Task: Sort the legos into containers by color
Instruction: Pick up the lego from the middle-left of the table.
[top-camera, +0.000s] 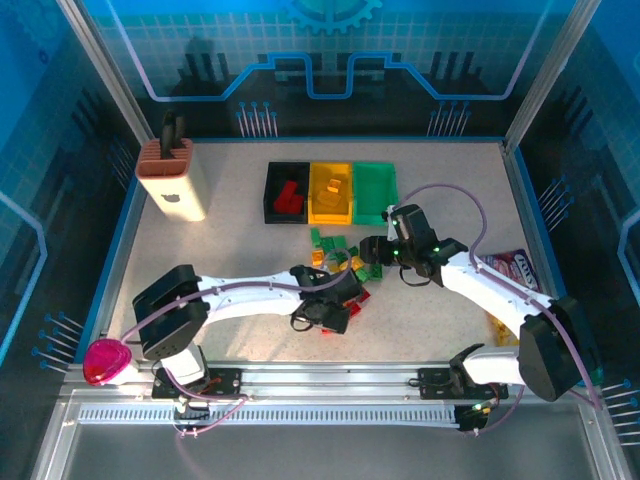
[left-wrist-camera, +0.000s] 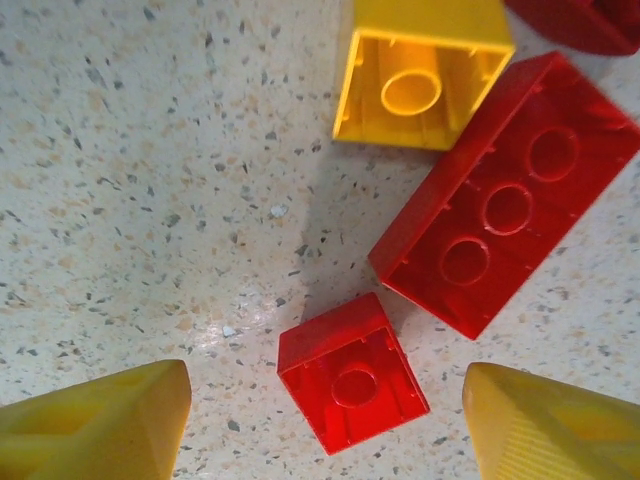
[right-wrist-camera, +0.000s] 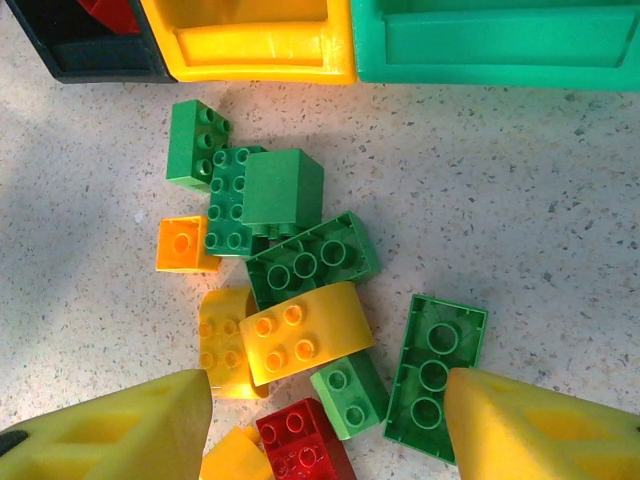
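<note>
The black bin (top-camera: 270, 190) holds red bricks, and the yellow bin (top-camera: 313, 195) and green bin (top-camera: 374, 190) stand to its right at the back. Loose legos (top-camera: 335, 255) lie in a pile before them. My left gripper (left-wrist-camera: 325, 425) is open low over the table, astride a small upturned red brick (left-wrist-camera: 350, 372). A long red brick (left-wrist-camera: 505, 195) and a yellow brick (left-wrist-camera: 420, 70) lie just beyond. My right gripper (right-wrist-camera: 330, 430) is open above the pile, over a small green brick (right-wrist-camera: 350, 395), a red brick (right-wrist-camera: 305, 440) and a long upturned green brick (right-wrist-camera: 435, 365).
A tall beige block with a brown slotted top (top-camera: 172, 180) stands at the back left. A printed packet (top-camera: 515, 268) lies at the right by the right arm. A pink object (top-camera: 105, 362) sits at the near left corner. Blue and black walls stand at the back and sides of the table.
</note>
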